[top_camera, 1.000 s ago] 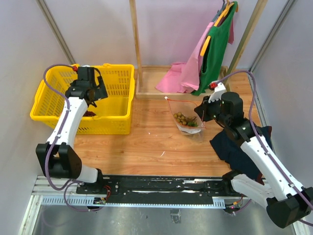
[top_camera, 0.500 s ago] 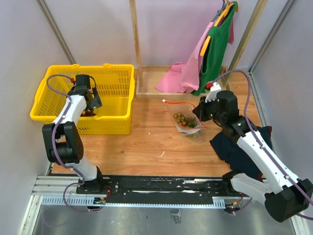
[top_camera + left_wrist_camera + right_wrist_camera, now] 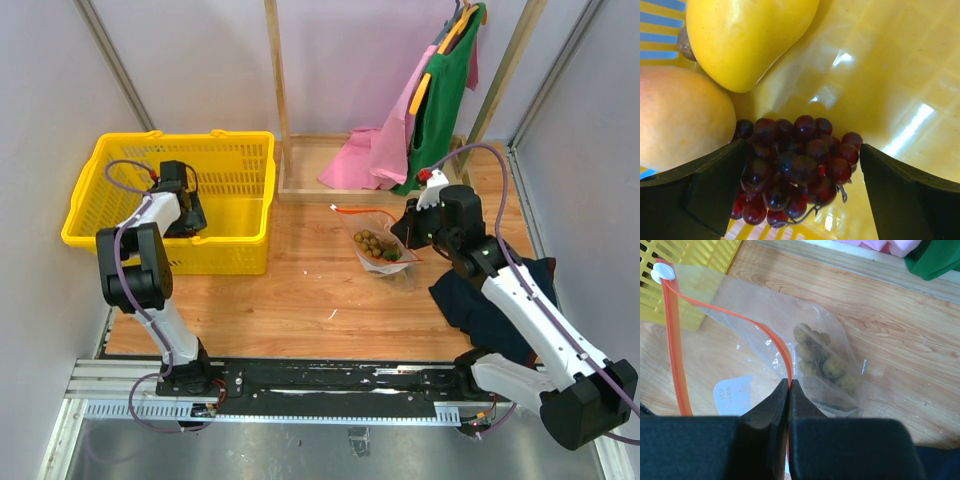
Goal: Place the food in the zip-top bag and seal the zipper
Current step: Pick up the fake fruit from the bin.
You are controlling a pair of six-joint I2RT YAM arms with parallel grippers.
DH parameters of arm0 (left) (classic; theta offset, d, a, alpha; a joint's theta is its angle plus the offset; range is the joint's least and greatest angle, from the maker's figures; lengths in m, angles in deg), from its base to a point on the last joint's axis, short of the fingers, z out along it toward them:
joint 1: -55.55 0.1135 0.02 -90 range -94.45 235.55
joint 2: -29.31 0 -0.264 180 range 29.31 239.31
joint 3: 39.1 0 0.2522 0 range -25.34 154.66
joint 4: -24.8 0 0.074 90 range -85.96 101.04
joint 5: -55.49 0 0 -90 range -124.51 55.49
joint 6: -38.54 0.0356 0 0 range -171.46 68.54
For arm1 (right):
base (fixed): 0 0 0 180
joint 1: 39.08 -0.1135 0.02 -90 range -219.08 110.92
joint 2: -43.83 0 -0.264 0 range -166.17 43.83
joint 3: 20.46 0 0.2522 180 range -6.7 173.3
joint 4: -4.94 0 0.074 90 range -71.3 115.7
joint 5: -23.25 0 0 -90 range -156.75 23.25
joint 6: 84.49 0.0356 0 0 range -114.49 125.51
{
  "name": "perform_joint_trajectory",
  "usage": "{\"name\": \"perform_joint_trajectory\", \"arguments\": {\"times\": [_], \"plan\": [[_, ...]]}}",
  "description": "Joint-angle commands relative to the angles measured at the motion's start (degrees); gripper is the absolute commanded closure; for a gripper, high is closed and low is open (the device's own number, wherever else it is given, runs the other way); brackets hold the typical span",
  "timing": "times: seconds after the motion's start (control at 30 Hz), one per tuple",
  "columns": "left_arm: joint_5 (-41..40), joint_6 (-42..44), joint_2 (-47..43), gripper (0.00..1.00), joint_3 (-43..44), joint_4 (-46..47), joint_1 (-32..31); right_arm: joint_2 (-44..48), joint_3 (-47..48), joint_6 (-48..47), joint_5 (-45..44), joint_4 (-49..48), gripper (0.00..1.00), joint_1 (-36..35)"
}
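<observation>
A wooden table (image 3: pixel 300 290) fills a booth with pale walls. At its back stands a wooden rack (image 3: pixel 277 90) hung with a pink garment (image 3: pixel 375 150) and a green garment (image 3: pixel 445 95). A dark cloth (image 3: pixel 485 300) lies at the right edge, and a yellow basket (image 3: pixel 225 250) sits at the left.

From above, the left gripper (image 3: pixel 188 212) reaches down inside the basket, and its fingers are too small there to read. The left wrist camera shows them. They are spread wide on either side of the dark purple grape bunch (image 3: pixel 795 170), which lies on the basket floor. The left finger (image 3: pixel 715 185) is right at the bunch's edge, though whether it touches cannot be told. A yellow fruit (image 3: pixel 745 35) and an orange fruit (image 3: pixel 680 120) lie just beyond the bunch, close together.

The zip-top bag (image 3: pixel 375 240) rests on the table near the middle, right of the basket, with the green grape bunch (image 3: pixel 378 243) inside it. The right gripper (image 3: pixel 408 232) meets the bag's right side. Only the right wrist camera shows how: the two fingers (image 3: pixel 765 410) are pressed together, pinching the zipper (image 3: pixel 672 340). The bag mouth gapes, its two orange strips splitting apart away from a white slider (image 3: pixel 662 272) near the basket corner. A white label (image 3: pixel 735 387) shows through the plastic.
</observation>
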Motion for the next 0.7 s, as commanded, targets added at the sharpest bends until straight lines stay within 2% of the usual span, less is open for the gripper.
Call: {"name": "perform_joint_trajectory", "arguments": {"times": [0.0, 0.1, 0.27, 0.5, 0.6, 0.67], "plan": [[-2.7, 0.8, 3.1, 0.03, 0.8, 1.2, 1.1, -0.1, -1.1, 0.6, 1.3, -1.5, 0.99, -0.3], [-2.0, 1.0, 5.5, 0.09, 1.2, 1.0, 1.2, 0.2, -1.4, 0.5, 1.3, -1.8, 0.99, -0.5], [1.2, 0.9, 6.8, 0.28, 2.4, -0.4, 1.2, 0.7, -1.6, 0.4, 1.1, -2.0, 0.99, -0.4], [3.7, 0.7, 4.6, 0.63, 2.5, -0.9, 1.2, 1.2, -1.6, 0.2, 0.9, -1.6, 0.99, -0.4], [4.1, 0.4, 3.0, 0.68, 2.5, -1.3, 1.1, 1.3, -1.6, 0.0, 0.7, -1.5, 0.99, -0.5], [4.7, 0.0, 1.4, 0.76, 2.2, -1.4, 1.0, 1.2, -1.6, 0.1, 0.8, -1.6, 0.99, -0.4]]}}
